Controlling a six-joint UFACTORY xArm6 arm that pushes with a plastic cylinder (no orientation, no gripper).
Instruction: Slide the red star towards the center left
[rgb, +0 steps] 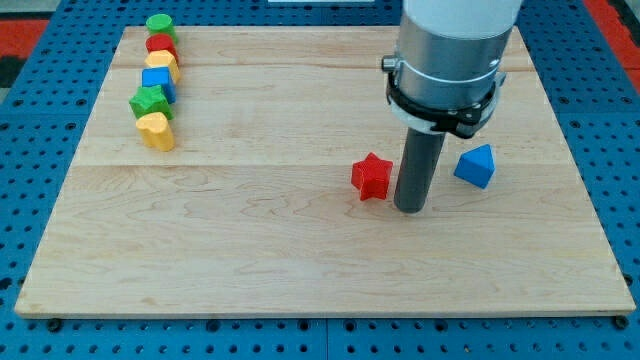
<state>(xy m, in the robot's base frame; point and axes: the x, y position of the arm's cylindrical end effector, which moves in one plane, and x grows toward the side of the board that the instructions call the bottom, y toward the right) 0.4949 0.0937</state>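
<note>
Scene: pale wooden board (300, 250) on a blue pegboard bench (40, 130), one arm over the view's right half.
Arm end: no hand or jaws on this rig, so nothing to spread, press or pinch; just a straight dark rod below a grey collar.
My tip: my tip (409, 208) is down at the board surface, just beside the small red star-shaped block (371, 177) on its view-right side; touching or a hair apart, can't tell.
Why there: prob. set up behind the star so a push toward the view's left carries it to the centre-left.
Red star location: roughly mid-board, a bit right of centre and below the middle line, lying flat.
Star heading: no real long axis, pts all round; one pt looks up toward the view's top. Which pt faces the rod can't be made out.
Blue neighbour: blue triangular wedge block (475, 165) sits near the rod on the view-right, apart from it, out of the push path.
Left cluster: green, red, yellow, blue, green, yellow blocks (155, 85) stacked in a tight column at top left, shapes hard to tell.
Task status, est.: star far from centre-left; the path leftward looks open.
</note>
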